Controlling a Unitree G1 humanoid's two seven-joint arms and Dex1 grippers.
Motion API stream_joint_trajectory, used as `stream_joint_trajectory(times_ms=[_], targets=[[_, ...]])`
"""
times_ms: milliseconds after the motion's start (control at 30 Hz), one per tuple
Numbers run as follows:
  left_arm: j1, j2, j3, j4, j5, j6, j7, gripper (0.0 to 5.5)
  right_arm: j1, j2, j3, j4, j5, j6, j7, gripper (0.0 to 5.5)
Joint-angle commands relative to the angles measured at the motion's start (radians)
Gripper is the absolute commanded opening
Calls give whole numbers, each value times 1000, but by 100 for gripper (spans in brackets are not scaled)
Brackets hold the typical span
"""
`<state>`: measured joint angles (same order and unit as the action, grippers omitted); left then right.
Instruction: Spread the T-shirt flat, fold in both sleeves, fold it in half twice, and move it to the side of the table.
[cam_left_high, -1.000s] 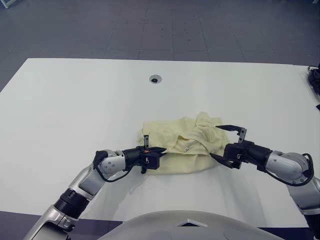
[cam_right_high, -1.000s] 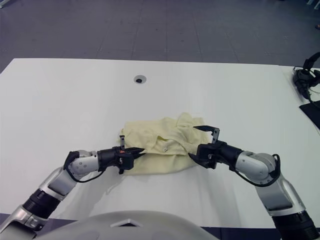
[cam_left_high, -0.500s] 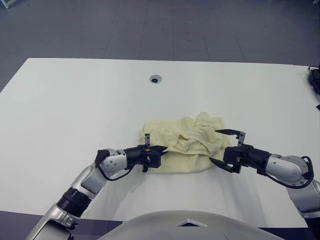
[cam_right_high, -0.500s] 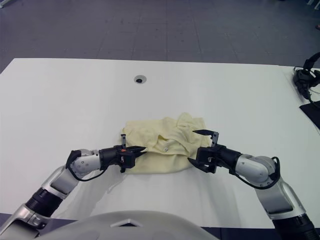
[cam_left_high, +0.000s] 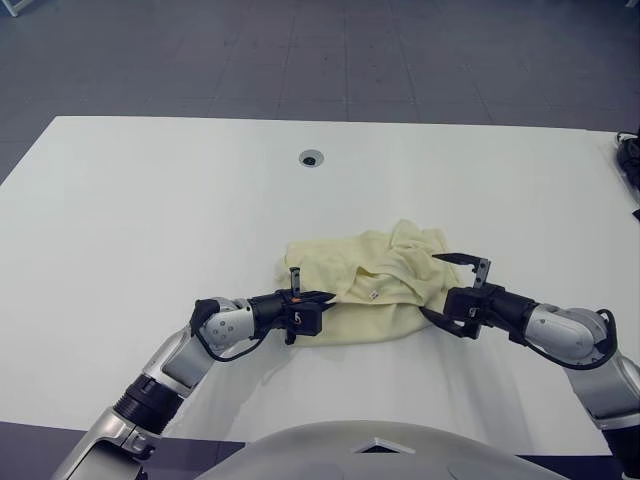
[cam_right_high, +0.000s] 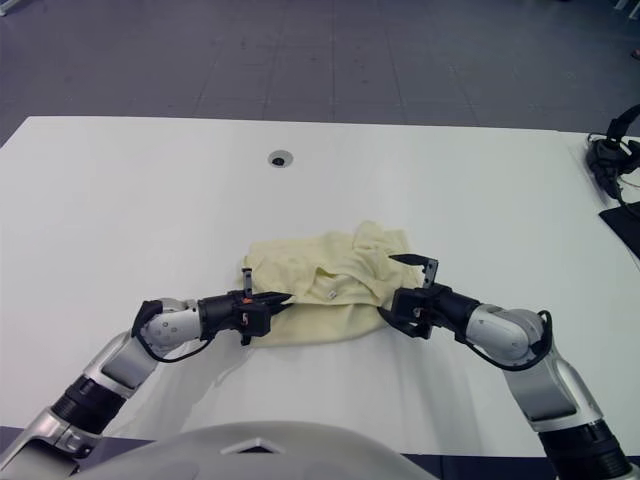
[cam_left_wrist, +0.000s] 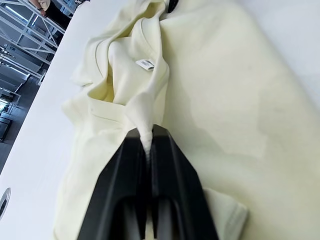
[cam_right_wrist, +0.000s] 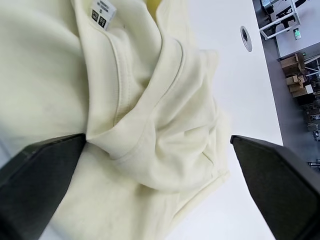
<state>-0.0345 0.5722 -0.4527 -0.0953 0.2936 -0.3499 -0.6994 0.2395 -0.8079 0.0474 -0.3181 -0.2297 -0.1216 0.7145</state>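
Big white worktop (cam_left_high: 150, 220) with the pale yellow T-shirt (cam_left_high: 370, 322) bunched up near the middle. The left gripper (cam_left_high: 326, 297) has its jaws clamped on a fold at the shirt's left edge, while the right gripper (cam_left_high: 430, 286) sits at the right edge, jaws spread wide.

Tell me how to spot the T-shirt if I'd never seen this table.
Look at the big white table. Near its middle, between the left gripper, whose jaws pinch it, and the right gripper, lies the T-shirt. It is the only soft, crumpled, pale yellow thing there; the small round hole farther back is dark.
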Motion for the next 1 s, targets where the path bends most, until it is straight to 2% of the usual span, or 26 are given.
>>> stream_joint_trajectory(times_ms=[33,633,1000], targets=[[7,12,-8,5,27,3,-6,1,2,8,-32,-22,39,13,-6,540],[2,9,-6,4,34,4,-8,1,-40,21,-14,26,-22,-3,-69,540],[1,7,-6,9,38,-1,-5,1,2,-20,-16,24,-27,-9,-15,540]])
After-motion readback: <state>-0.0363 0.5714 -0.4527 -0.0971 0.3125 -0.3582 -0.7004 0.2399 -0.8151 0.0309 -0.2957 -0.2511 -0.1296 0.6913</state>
